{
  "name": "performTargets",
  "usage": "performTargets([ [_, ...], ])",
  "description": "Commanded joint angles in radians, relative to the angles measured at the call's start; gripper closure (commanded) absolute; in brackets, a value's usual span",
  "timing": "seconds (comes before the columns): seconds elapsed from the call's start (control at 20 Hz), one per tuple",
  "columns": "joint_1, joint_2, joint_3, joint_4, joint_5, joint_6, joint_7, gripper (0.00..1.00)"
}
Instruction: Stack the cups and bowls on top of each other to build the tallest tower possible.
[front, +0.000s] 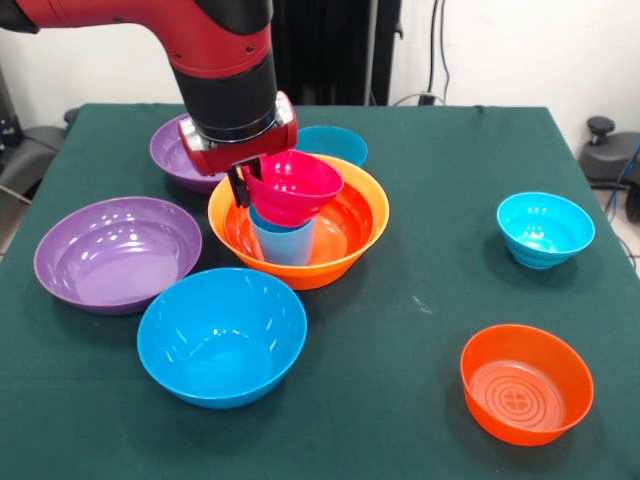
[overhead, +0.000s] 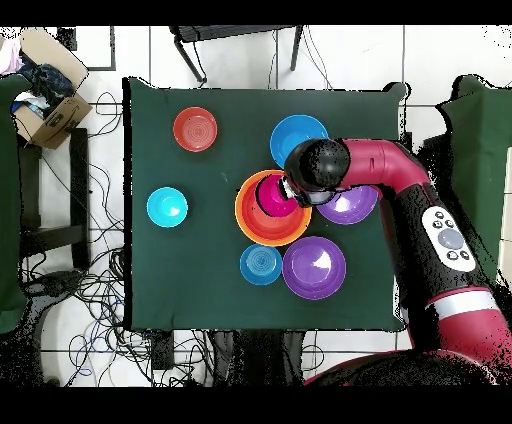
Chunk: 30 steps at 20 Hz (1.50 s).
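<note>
While gripping the rim of the magenta bowl (front: 292, 185), the pincer (front: 240, 187) hangs over the big orange bowl (front: 345, 240) in the middle of the green counter (front: 420, 300). Tilted on top of the light blue tumbler (front: 285, 243), which stands inside that orange bowl. Scattered around: purple bowl (front: 115, 252), blue bowl (front: 222, 335), cyan bowl (front: 545, 229), red-orange bowl (front: 526, 383).

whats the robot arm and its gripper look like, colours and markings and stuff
The arm is glossy red with rounded links and a black cylindrical wrist section. Below that sits a red flange ringed with small bolts, carrying the gripper, which is small and dark. In the overhead view the lower link has a light grey oval panel with round buttons. No loose cables show on the arm.
</note>
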Motion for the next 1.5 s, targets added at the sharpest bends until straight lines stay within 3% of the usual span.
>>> performTargets([
  [0.05,0.0,0.036,0.028,0.041,-0.04,0.129,-0.331,1.0],
  [1.5,0.002,0.077,0.015,0.027,-0.092,0.067,-0.292,1.0],
])
